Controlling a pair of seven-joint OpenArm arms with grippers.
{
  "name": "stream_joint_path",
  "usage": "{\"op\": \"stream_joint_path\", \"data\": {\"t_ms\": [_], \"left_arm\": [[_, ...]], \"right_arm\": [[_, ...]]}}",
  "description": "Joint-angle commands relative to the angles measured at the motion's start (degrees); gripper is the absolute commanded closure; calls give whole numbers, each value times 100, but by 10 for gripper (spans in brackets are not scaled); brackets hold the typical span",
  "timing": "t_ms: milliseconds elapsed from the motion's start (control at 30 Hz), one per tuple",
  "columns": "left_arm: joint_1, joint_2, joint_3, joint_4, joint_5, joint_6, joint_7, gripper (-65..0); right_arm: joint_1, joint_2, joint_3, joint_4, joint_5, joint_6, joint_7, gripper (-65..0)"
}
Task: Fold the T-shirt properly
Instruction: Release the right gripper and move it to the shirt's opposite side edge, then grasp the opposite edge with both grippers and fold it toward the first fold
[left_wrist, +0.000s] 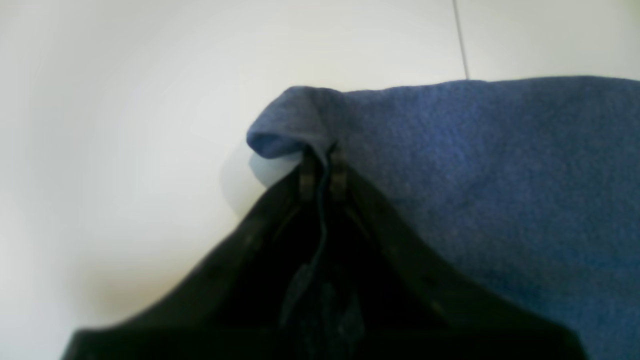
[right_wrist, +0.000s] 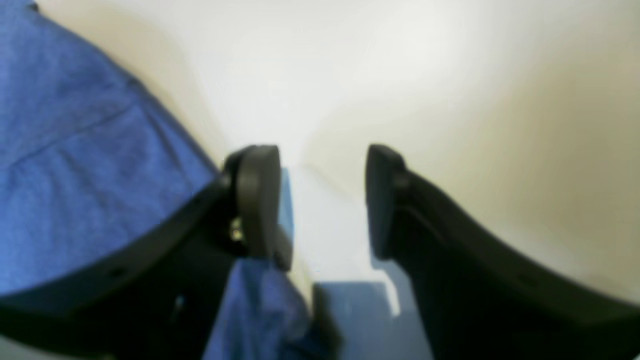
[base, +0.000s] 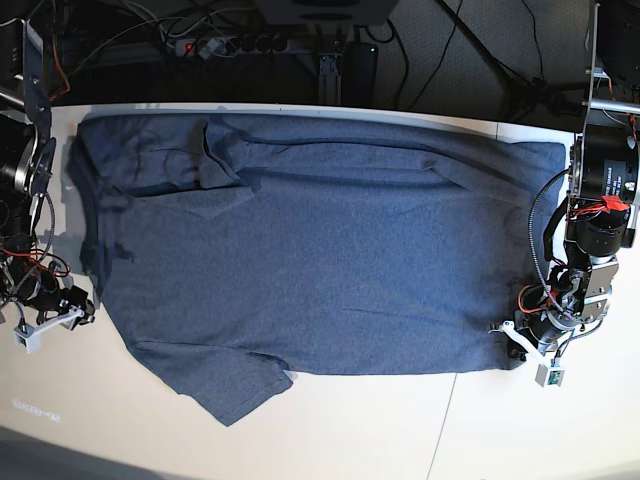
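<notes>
The blue-grey T-shirt lies spread plain side up across the white table, neck end toward the left. One sleeve sticks out at the front. My left gripper is shut on a corner of the T-shirt's edge, and the cloth curls over its fingertips. In the base view the left gripper sits at the shirt's front right corner. My right gripper is open just off the T-shirt's edge, with bare table between its fingers. It shows in the base view at the left edge.
A seam crosses the white table at the front right, and also shows in the left wrist view. A power strip and cables lie behind the table's back edge. Both arm bases stand at the table's sides.
</notes>
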Motion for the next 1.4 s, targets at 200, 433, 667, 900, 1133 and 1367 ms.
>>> {"op": "stream_joint_path", "data": {"t_ms": [200,433,667,900,1133,1367], "left_arm": [[-157,-50,2,59,0,-116,24,0],[-157,-48,2,59,-2,-107,22,0],[-160,-35,2,59,2,-107,24,0],[-157,-35,2,59,2,-107,24,0],[-157,-35,2,59,0,-107,22,0],[-162,-50,2,59,0,-105,-111,0]], "right_arm": [[151,-396,9,68,-164,330,-31,-284],[153,-664,-37,70,-166,372,-28,-284],[155,-929,-765,76,-229,363,184,-284],[170,-979,-1438,96,-229,358,361,-284],[173,-979,-1445,201,-407,358,372,-212],[168,-975,-1445,691,-890,358,566,0]]}}
